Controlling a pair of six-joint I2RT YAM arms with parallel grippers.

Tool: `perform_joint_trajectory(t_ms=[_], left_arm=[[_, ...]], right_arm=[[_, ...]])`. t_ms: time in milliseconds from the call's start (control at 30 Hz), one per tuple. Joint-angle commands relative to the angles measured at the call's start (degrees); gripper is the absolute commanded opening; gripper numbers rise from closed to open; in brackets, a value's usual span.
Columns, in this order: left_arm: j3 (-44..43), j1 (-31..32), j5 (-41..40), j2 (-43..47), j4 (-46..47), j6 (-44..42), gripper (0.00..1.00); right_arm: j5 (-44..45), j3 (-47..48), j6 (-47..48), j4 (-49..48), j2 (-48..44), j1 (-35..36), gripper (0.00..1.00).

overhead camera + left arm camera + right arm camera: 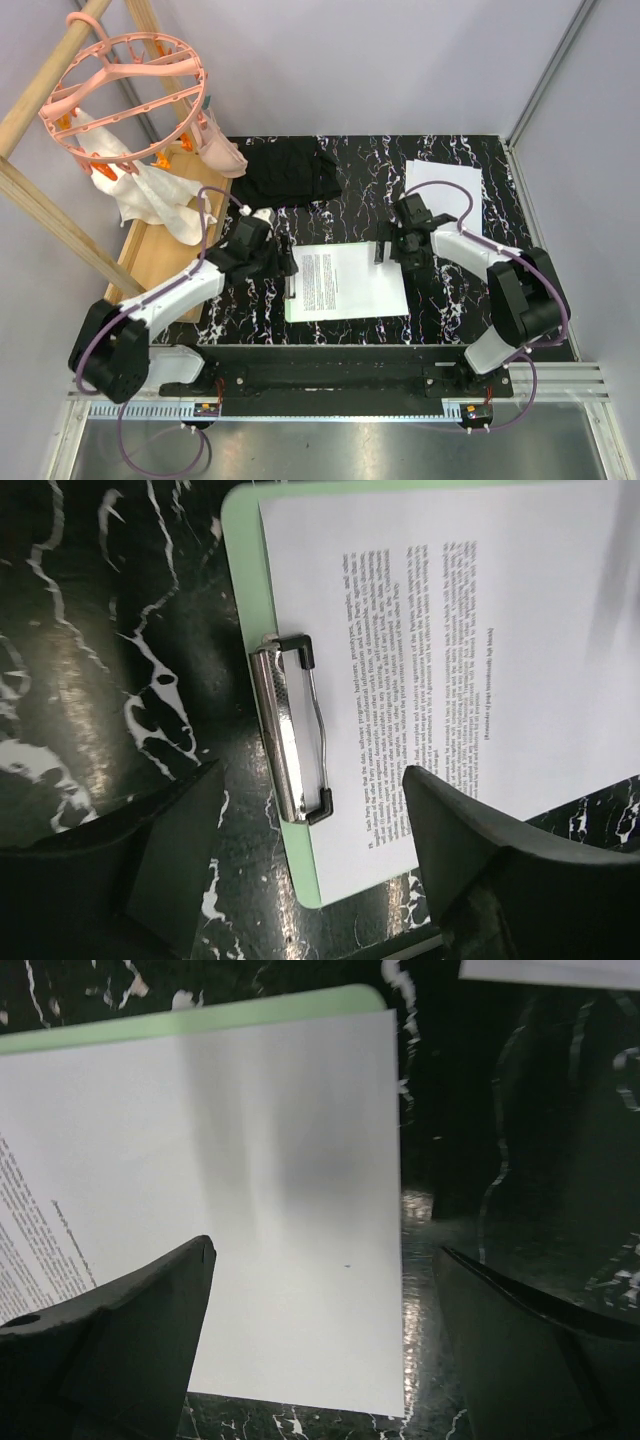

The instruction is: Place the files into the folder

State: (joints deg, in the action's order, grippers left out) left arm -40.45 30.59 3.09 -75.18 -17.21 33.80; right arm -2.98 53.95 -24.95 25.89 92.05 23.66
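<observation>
At far left, a pink rack (pixel 125 95) hangs from a wooden frame, with a white cloth (pixel 160 195) draped below it over a wooden board (pixel 165 255). The board stands just beside the black marbled counter (pixel 450 310).

My left end effector (pixel 285 263) (pixel 312 775) hovers released, with the jaws spread wide. It sits over the folder's (pixel 291 312) (pixel 245 580) left short edge. From the left wrist, one finger (pixel 160 850) is above bare counter and the other (pixel 480 850) is above the printed page. The chrome clip (pixel 285 735) shows between them. A black fabric (pixel 290 168) lies crumpled at the back of the counter, apart from the folder.

The green folder lies flat at centre, near the front edge. One sheet (pixel 345 282) (pixel 480 600) (pixel 280 1160) rests on it, with its printed end toward the clip. The clip's wire bar lies across that edge. The sheet sits a little askew, so green shows along the left, the front left and the far side (pixel 200 1018).

My right end effector (pixel 385 250) (pixel 325 1250) hangs at the sheet's blank right end. It is also released, with one finger (pixel 120 1340) over paper and the other (pixel 530 1350) over counter beyond the sheet's edge.

A second sheet (pixel 442 185) (pixel 550 970), blank, lies at back right, close to the folder. My right arm crosses part of it.
</observation>
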Motion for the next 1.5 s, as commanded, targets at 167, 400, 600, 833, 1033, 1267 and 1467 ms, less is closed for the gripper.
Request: perform_joint_trajectory(t_ms=[167, 400, 600, 833, 1033, 1267, 1467], left_arm=[[-12.00, 4.56, 1.56, 3.92, 12.61, -2.42, 0.70], [-37.04, 11.15, 8.75, -25.42, 28.09, -4.80, 0.65], [-61.74, 13.44, 19.74, -53.79, 34.26, 2.65, 0.60], [-83.63, 15.38, 19.59, -73.61, 39.88, 19.26, 0.54], [-86.30, 15.55, 15.55, -80.48, 39.37, 30.61, 0.49], [-83.74, 15.38, 12.99, -80.39, 32.87, 35.97, 0.43], [-83.74, 15.20, 14.84, -81.62, 29.70, 38.71, 0.41]], right_arm=[[8.34, 11.34, -2.39, 7.16, -0.84, -15.29, 1.00], [8.26, 26.52, 0.42, 5.93, 11.91, -29.62, 1.00], [6.07, 32.79, 3.24, 5.93, 19.56, -37.45, 1.00], [0.00, 28.76, 4.12, 2.59, 19.66, -41.24, 1.00], [-4.82, 23.57, 3.24, -0.92, 18.96, -42.21, 0.99], [-4.39, 19.44, 4.21, -2.33, 18.87, -42.21, 0.97], [-11.33, 16.45, 3.42, -4.97, 18.25, -42.21, 0.96]])
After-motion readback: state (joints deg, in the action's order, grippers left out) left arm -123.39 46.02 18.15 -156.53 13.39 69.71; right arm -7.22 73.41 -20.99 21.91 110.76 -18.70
